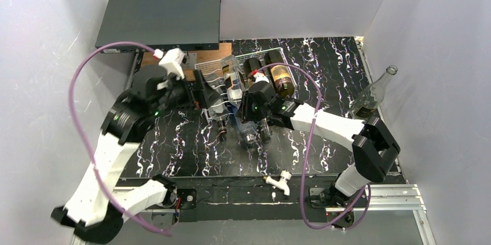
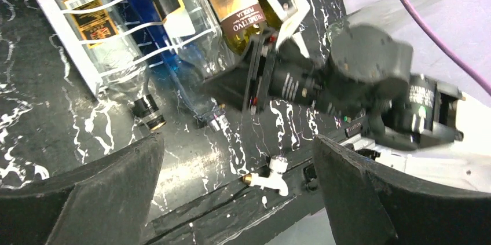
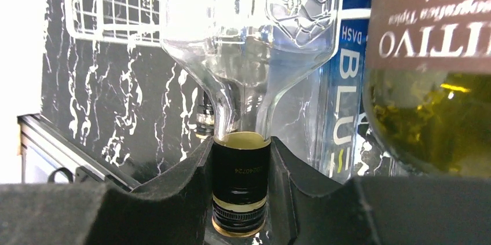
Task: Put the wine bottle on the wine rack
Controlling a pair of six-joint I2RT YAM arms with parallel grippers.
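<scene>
The clear glass wine bottle [image 3: 243, 36] is seen lying in the white wire wine rack [image 3: 110, 2] on the black marbled tabletop [image 1: 330, 65]. Its black-capped neck is clenched by the right claw [image 3: 240, 193]. The left claw [image 2: 237, 169] is spread wide, released, beside the rack.

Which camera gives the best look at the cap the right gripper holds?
Right wrist: the cap sits large and centred in the right gripper. From the top it is small and partly hidden by that arm; the left wrist shows it tiny, if at all.
</scene>
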